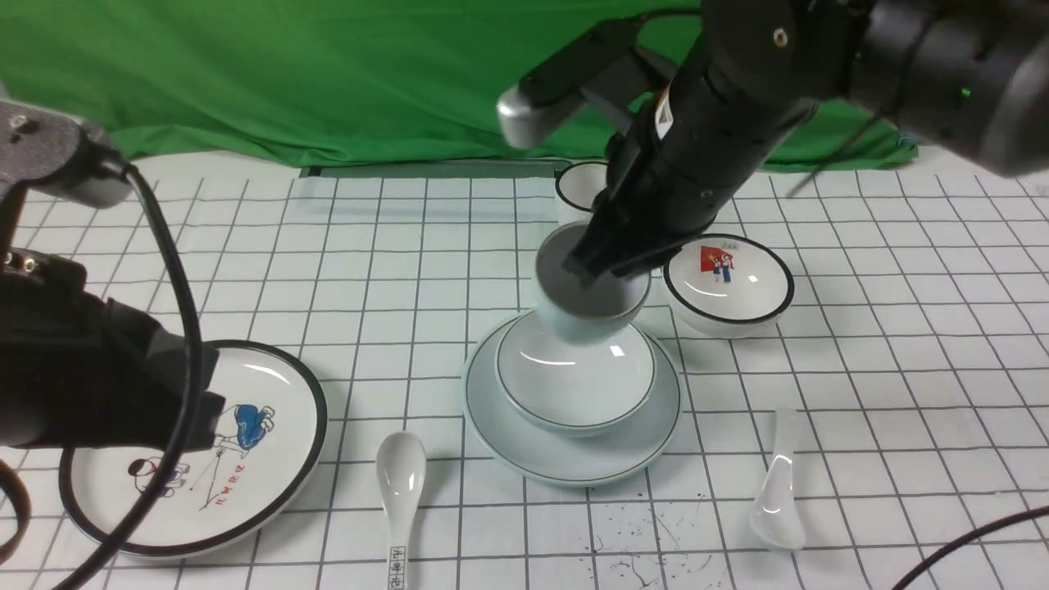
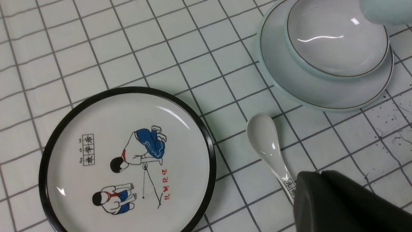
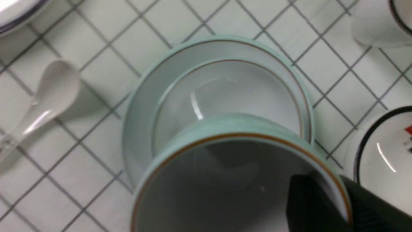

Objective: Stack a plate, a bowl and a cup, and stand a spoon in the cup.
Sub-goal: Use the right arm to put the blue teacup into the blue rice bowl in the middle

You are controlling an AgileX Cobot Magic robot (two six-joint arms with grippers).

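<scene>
The pale blue-green cup (image 1: 592, 315) hangs over the bowl (image 1: 576, 377), which sits on the plain blue-green plate (image 1: 574, 463); the right gripper (image 3: 317, 199) has its jaws closed on the cup's wall, one finger inside the rim. With so one-sided a grip, the cup could swing or slip if it touches the bowl's rim on the way down, and letting go while it is tilted would let it drop and knock against the bowl. Setting it down off-centre could leave it leaning on the bowl's sloping side, a poor footing for the spoon later. The right arm (image 1: 721, 139) reaches in from its own side, slanting down towards the stack, its wrist above the cup and near the red-flag bowl (image 1: 728, 283) (a neighbour that a wide swing might clip). The left gripper (image 2: 325, 190) is shut with nothing in it, its arm held above the cartoon plate (image 1: 270, 459). The plain white spoon (image 1: 778, 508) lies on the tiled surface to the robot's right of the stack; the spoon with characters on its handle (image 1: 401, 483) lies on the other side and would be the wrong pick.
</scene>
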